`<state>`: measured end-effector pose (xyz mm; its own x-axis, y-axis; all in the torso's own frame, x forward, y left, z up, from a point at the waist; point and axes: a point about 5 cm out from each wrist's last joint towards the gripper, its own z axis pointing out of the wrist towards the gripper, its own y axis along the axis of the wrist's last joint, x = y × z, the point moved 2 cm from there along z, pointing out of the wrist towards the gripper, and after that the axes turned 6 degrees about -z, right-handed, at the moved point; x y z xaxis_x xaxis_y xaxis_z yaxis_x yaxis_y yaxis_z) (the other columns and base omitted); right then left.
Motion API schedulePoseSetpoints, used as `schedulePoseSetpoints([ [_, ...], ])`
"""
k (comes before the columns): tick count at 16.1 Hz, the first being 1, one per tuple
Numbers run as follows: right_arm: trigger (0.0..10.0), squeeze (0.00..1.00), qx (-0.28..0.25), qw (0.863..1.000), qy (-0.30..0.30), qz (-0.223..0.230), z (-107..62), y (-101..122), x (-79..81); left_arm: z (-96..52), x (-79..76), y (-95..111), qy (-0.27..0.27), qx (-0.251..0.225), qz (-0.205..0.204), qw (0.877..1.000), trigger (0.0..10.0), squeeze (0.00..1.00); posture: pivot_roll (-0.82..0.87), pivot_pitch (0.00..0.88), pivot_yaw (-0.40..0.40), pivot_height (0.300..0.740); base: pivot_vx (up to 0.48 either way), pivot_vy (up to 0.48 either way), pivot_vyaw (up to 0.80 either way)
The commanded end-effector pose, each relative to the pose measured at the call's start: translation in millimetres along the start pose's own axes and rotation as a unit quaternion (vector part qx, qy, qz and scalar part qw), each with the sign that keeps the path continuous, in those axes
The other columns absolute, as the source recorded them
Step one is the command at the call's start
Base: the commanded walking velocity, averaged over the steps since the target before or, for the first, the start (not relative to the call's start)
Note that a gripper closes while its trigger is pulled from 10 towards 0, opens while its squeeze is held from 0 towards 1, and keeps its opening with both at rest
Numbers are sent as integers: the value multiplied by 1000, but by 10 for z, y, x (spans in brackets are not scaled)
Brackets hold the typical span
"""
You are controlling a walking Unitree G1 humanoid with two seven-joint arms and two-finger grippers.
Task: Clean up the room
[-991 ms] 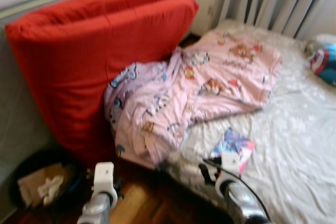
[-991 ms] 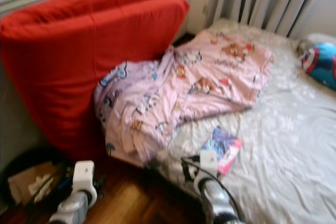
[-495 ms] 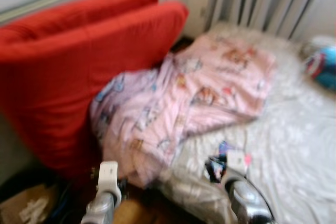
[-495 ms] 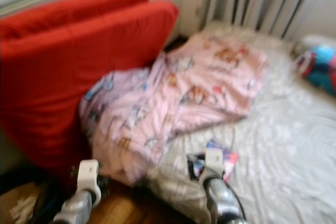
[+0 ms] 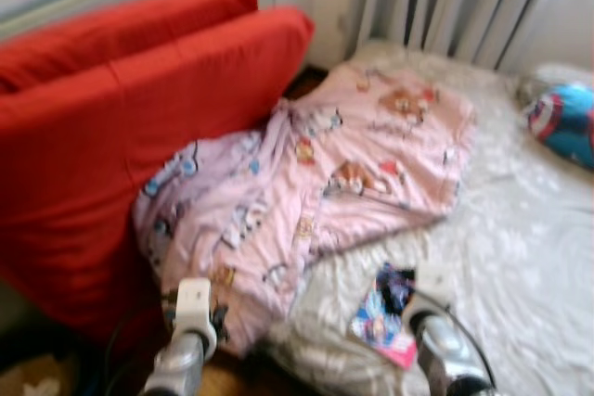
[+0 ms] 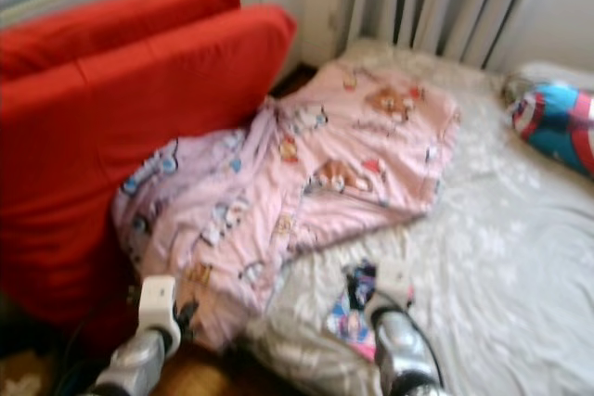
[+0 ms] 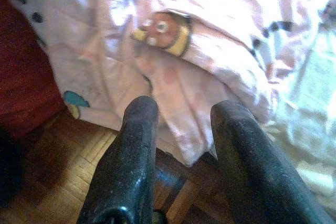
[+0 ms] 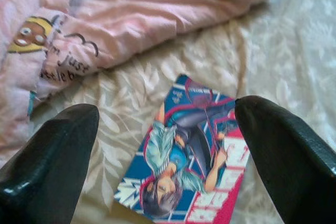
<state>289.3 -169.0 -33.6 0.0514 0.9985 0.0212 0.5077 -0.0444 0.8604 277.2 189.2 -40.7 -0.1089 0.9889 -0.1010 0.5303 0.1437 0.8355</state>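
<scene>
The bed has been approached since a second ago, and the right gripper (image 8: 168,129) has been brought over the comic book (image 8: 189,161).

Its fingers are spread wide above the book, which lies flat near the bed's (image 5: 520,257) near edge, just beside the pink blanket (image 5: 306,192). The left gripper (image 7: 181,129) is held narrowly open by the blanket's overhanging edge.

The blue pillow (image 5: 568,120) is cut off at the edge.

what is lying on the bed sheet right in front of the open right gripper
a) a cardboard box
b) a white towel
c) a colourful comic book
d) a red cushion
c: the right gripper is open over a colourful comic book lying flat on the white bed sheet, beside the pink blanket.
</scene>
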Motion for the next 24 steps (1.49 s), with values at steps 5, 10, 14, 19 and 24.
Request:
schedulePoseSetpoints([
  [5,10000,0,-30,999,-4,12,44,176,-5,30,30,166,0,-31,1,1000,10000,0,-116,41,-36,740,0,0,-287],
  [10,10000,0,-79,997,13,-11,58,357,47,70,-47,492,-18,-101,-6,995,10000,0,-131,21,-32,740,0,0,-383],
  [14,10000,0,-118,993,24,-16,48,479,56,50,-39,725,-8,-162,1,987,10000,0,-131,11,-30,740,0,0,0],
  [19,10000,0,-137,989,55,-28,29,510,136,-34,73,700,18,-190,12,982,10000,0,-131,0,-35,740,0,-232,-565],
  [24,10000,0,-157,985,62,-37,39,631,178,-40,64,725,29,-195,2,980,10000,0,-123,37,-51,740,0,0,-700],
])
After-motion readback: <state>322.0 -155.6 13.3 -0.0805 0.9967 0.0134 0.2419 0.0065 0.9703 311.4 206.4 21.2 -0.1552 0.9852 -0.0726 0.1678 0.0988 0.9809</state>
